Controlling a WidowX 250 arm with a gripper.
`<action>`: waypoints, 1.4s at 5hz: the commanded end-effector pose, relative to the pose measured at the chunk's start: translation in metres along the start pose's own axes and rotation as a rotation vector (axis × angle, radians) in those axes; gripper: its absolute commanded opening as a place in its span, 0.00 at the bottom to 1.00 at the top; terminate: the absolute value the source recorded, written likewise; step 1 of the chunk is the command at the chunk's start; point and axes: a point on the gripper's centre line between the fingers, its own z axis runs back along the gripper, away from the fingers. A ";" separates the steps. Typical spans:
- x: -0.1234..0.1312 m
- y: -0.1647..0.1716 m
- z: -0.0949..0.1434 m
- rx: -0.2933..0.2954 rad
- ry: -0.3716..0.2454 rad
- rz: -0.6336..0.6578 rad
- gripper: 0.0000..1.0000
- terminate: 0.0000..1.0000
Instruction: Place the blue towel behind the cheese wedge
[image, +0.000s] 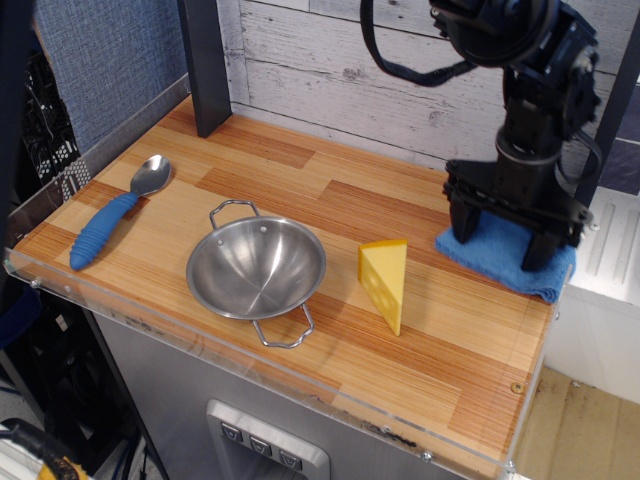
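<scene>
Blue towel (500, 258) lies flat at far right table edge, at about 3 o'clock from cheese wedge (386, 281), well apart. Gripper (512, 235) is planted on towel, fingers spread wide across cloth; actual grip cannot be told. Target behind wedge, 12 o'clock, judged up-left of the towel.

Layout on the table (300, 180): the spoon (112, 217) lies at the left edge, the bowl (256, 268) stands right of it toward the front, and the cheese wedge (386, 281) stands just right of the bowl, apart from it. The towel (500, 256) lies at the right edge, right of and slightly behind the wedge, with the gripper (506, 242) directly above it, fingers spread and resting on the cloth. A dark post (205, 65) stands at the rear left, before the plank wall (330, 60).
</scene>
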 end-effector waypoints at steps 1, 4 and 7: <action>0.006 0.015 0.075 -0.054 -0.038 0.010 1.00 0.00; 0.018 0.051 0.148 -0.081 -0.140 0.027 1.00 0.00; -0.009 0.095 0.218 0.042 -0.068 -0.048 1.00 0.00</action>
